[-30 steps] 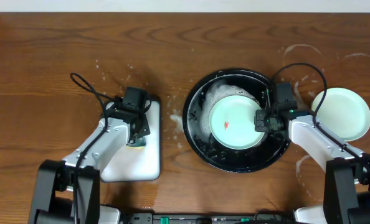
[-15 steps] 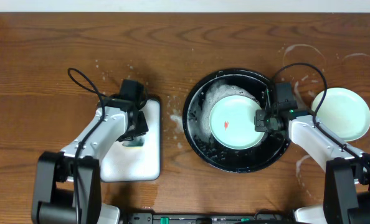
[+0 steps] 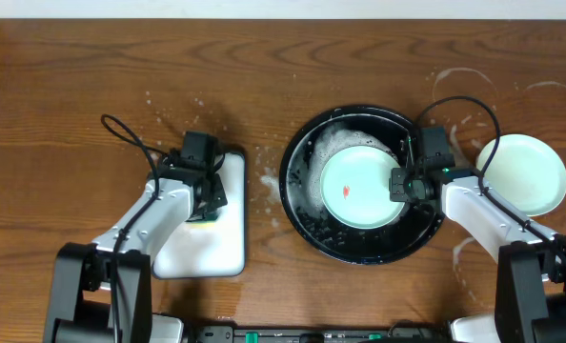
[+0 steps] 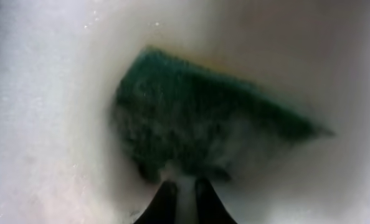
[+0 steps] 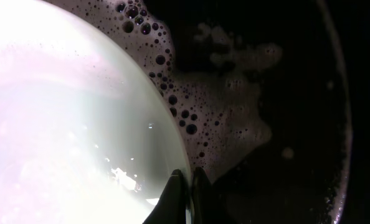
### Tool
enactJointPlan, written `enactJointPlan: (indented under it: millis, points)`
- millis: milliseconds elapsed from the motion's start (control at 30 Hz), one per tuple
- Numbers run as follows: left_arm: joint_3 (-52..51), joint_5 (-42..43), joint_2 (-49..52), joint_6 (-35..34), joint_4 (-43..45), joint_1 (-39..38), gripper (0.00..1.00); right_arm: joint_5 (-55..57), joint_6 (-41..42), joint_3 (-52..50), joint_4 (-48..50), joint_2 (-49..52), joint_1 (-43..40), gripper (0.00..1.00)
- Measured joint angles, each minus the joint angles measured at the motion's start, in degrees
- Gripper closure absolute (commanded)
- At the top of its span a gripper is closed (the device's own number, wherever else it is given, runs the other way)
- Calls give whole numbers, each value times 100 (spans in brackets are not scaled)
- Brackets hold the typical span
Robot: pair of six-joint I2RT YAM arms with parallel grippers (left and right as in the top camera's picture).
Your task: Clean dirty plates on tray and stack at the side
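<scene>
A pale mint plate (image 3: 359, 186) with a small red smear lies in the large black tray (image 3: 297, 214) among suds. My right gripper (image 3: 400, 184) is shut on its right rim. The right wrist view shows the fingers (image 5: 186, 177) pinching the plate's edge (image 5: 66, 124) over the foamy black tray (image 5: 284, 93). A second mint plate (image 3: 523, 173) sits on the table at the right. My left gripper (image 3: 207, 203) is over the white sponge tray (image 3: 207, 250), shut on the near edge of a green sponge (image 4: 197, 124), with its fingertips (image 4: 185, 186) close together.
Water drops and wet ring marks lie on the wooden table around the black tray and near the right plate. The left arm's cable loops out to the left of the sponge tray.
My left gripper has closed slightly over the sponge tray. The right arm and the plate have not moved.
</scene>
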Motion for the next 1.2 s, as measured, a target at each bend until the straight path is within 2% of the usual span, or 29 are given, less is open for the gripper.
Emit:
enactJointPlan:
  millis: [133, 200, 333, 400, 500, 633, 800, 967, 1033, 1100, 1133, 1200]
  points:
    - [7, -2, 81, 2, 57, 0, 92, 0, 0, 0, 2, 0, 0, 99]
    - [74, 0, 103, 2, -66, 0, 83, 0, 0, 0, 2, 0, 0, 99]
    - [446, 46, 188, -11, -811, 2, 57, -2, 0, 0, 0, 0, 0, 99]
    - [680, 81, 173, 20, -1259, 11, 51, 0, 0, 0, 0, 0, 0, 99]
    - [1078, 131, 37, 72, -1646, 11, 45, 0, 0, 0, 0, 0, 0, 99]
    - [1327, 133, -334, 114, -1821, 11, 44, 0, 0, 0, 0, 0, 0, 99]
    - [1200, 133, -299, 136, -1814, 11, 43, 0, 0, 0, 2, 0, 0, 99]
    - [597, 151, 17, 142, -1132, 11, 46, 0, 0, 0, 2, 0, 0, 99]
    - [435, 151, 192, 155, -916, 11, 63, 0, 0, 0, 2, 0, 0, 99]
    - [407, 151, 293, 181, -772, 11, 85, 0, 0, 0, 2, 0, 0, 99]
    - [404, 155, 308, 184, -726, 11, 92, 0, 0, 0, 2, 0, 0, 99]
    - [407, 157, 315, 173, -647, 11, 92, 0, 0, 0, 2, 0, 0, 99]
